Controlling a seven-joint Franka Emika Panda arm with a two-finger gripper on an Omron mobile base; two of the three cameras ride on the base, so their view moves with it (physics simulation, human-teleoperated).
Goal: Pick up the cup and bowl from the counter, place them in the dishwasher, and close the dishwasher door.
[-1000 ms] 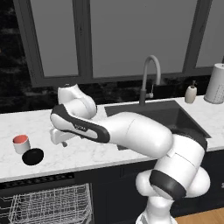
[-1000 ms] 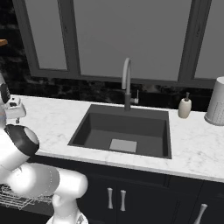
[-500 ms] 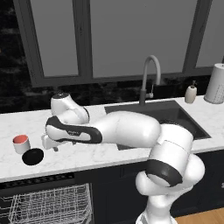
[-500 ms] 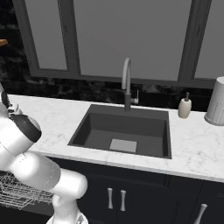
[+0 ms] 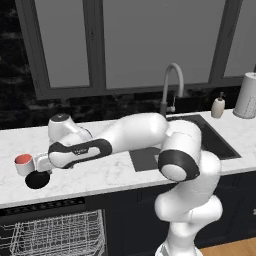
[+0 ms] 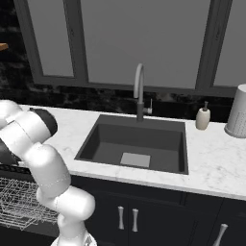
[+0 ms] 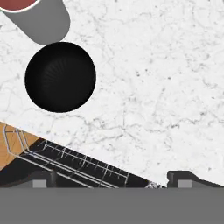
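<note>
Hovering over the counter with fingertips spread to full width and nothing between them; gripper pointed down at the marble, near its front edge. Beyond the tips, in the hand view: bowl, glossy black, mouth up, resting on the stone; just past it, cup, white wall, red interior, close beside the bowl, contact between them not determinable. From the left base view: bowl and cup at the far left of the counter, hand directly beside them. Below the counter edge: dishwasher open, white wire rack exposed.

Handling, judged: both items rigid, light, smooth and likely slippery. Cup: take across the outer wall at mid-height, jaws straddling the cylinder. Bowl: pinch one rim wall, one finger inside and one outside; round flank offers poor purchase. Close spacing risks knocking one while gripping the other.

Farther right: sink, faucet, soap bottle, perforated cylinder.
</note>
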